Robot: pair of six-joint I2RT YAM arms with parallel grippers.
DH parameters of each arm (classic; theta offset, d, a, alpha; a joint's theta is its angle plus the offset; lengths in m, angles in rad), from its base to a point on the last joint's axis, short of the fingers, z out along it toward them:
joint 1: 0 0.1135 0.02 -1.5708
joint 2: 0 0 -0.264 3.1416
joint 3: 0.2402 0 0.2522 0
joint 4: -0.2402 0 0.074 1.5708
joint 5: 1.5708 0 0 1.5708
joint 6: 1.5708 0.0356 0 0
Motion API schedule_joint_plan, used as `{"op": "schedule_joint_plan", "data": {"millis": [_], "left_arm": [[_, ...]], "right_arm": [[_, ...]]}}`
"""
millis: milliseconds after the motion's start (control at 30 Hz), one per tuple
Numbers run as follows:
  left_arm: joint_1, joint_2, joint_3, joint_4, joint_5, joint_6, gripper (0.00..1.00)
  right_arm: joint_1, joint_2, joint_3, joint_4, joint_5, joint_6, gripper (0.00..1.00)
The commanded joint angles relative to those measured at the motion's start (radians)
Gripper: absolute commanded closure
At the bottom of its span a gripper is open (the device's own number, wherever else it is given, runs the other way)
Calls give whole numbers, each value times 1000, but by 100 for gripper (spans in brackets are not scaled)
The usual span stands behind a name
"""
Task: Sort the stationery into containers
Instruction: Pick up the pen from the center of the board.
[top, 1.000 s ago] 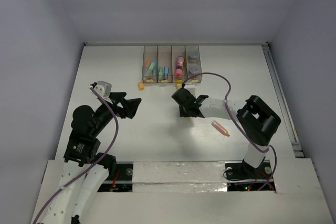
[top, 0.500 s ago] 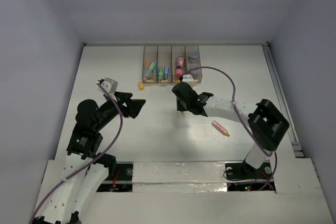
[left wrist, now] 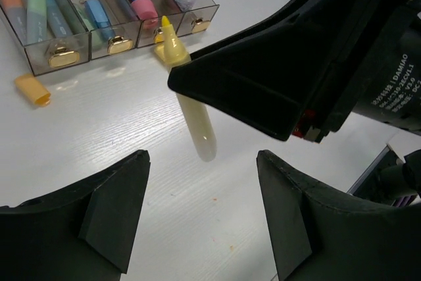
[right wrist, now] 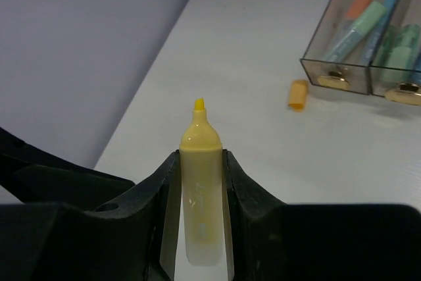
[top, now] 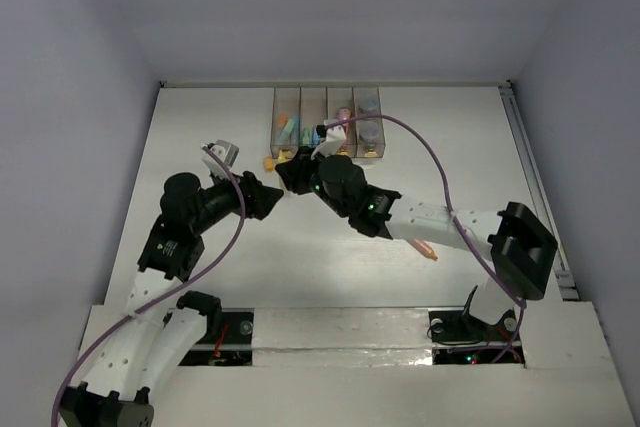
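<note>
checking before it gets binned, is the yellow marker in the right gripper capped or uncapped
Uncapped: the yellow marker clamped in the right gripper shows a bare nib.

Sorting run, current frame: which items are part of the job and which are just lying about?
Job:
- yellow marker, clamped in the right gripper
- row of clear bins, partly filled
- orange cap, loose in front of the bins
- pink marker, loose, away from the bins

Not the job:
- purple cable
- rail along the right edge
</note>
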Motion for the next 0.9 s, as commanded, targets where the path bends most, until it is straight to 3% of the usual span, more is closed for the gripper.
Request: {"op": "schedule_joint_plan", "data": {"millis": [0, 400, 600, 633, 767, 800, 867], "left_arm": [[-5, 11, 4, 36, 5, -5, 38], [-5, 50, 13, 34, -10, -3, 56], [-5, 48, 16, 36, -24, -3, 86], [-5, 47, 16, 34, -30, -3, 97], [-5, 28, 21, 28, -56, 0, 100], [-5, 24, 21, 30, -56, 0, 100], [-5, 18, 22, 28, -59, 2, 100]], "right_arm": [[35, 15, 29, 216, 2, -1, 100], [75, -6, 6, 302, -35, 4, 100], [75, -8, -14, 316, -35, 17, 100], [75, -9, -14, 316, -36, 17, 100], [75, -25, -32, 318, -40, 22, 99], [75, -29, -38, 313, -40, 25, 97], [75, -57, -68, 307, -44, 37, 72]]}}
